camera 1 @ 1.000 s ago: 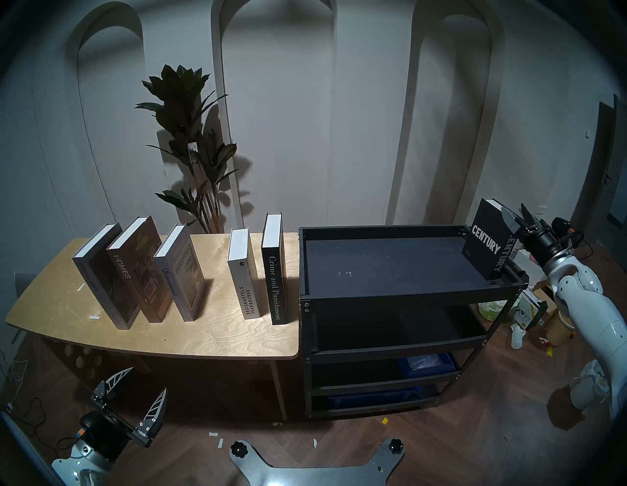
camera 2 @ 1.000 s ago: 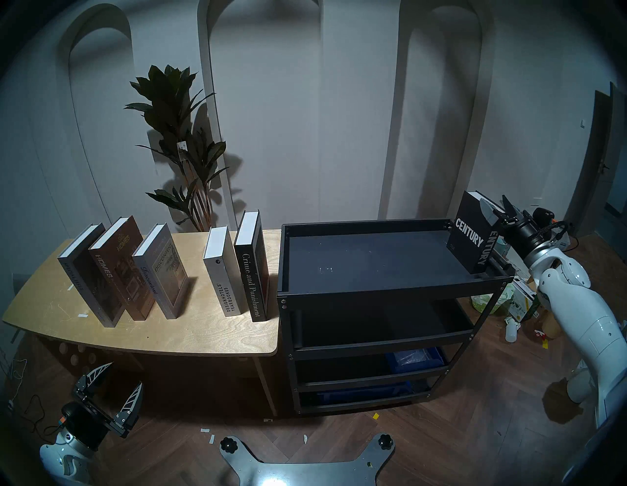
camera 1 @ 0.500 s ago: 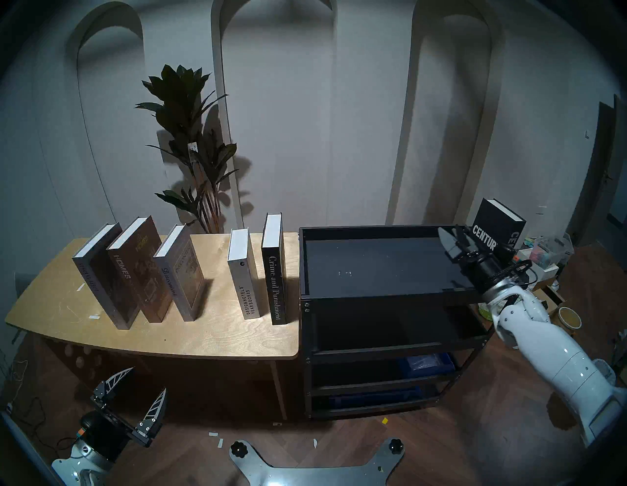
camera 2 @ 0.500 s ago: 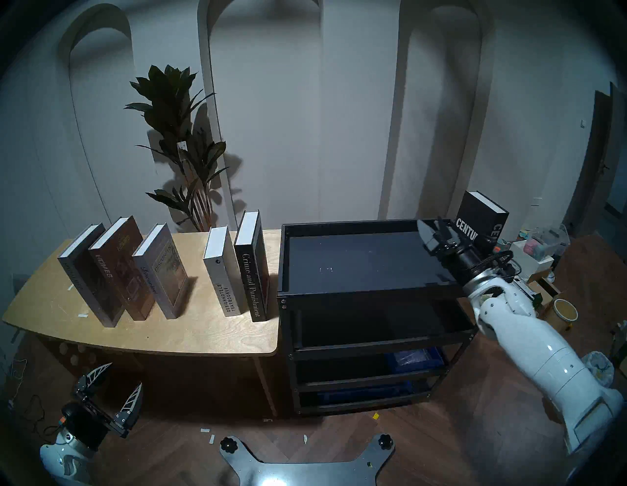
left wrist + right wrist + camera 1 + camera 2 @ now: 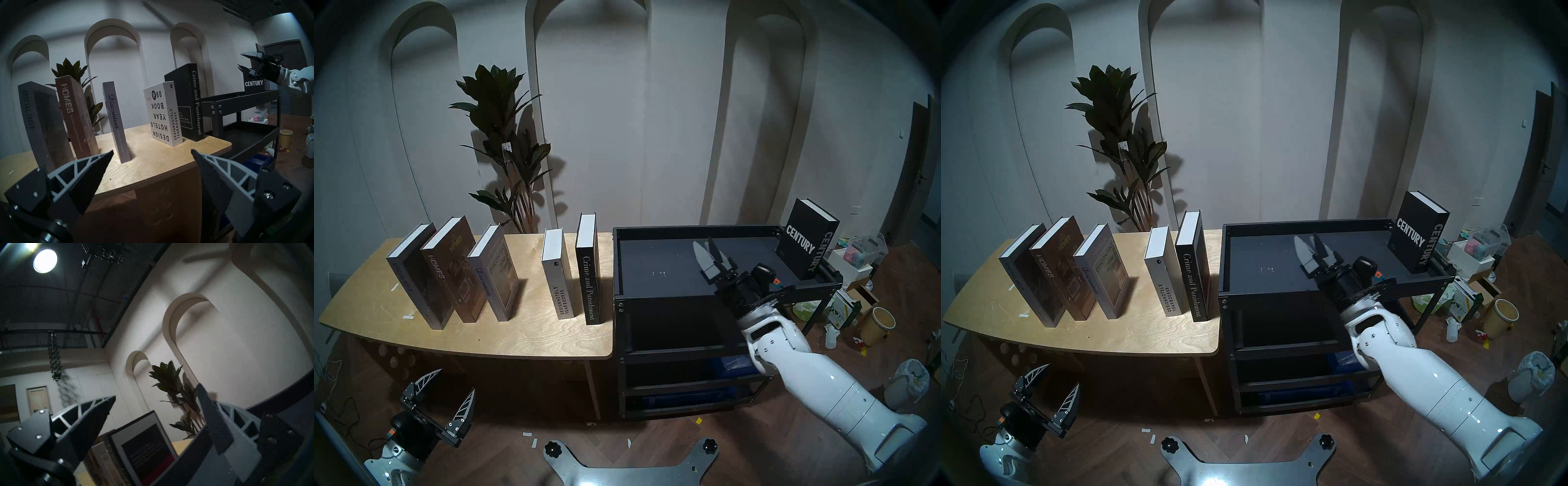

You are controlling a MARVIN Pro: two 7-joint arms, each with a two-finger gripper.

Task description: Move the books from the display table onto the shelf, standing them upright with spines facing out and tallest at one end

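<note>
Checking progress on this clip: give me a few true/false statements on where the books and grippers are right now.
1. Century stands on the shelf. True.
2. The right gripper holds a book. False: it is open and holds nothing.
3. Five books remain on the table. True.
4. Crime and Punishment lies flat. False: it stands upright.
5. The left gripper is shut. False: it is open, below the table's front edge.

From my right wrist view, the Crime and Punishment book (image 5: 147, 451) is cut off at the bottom edge; its cover text is blurred. Lower shelf (image 5: 704, 373) contents remain too dark to identify.
</note>
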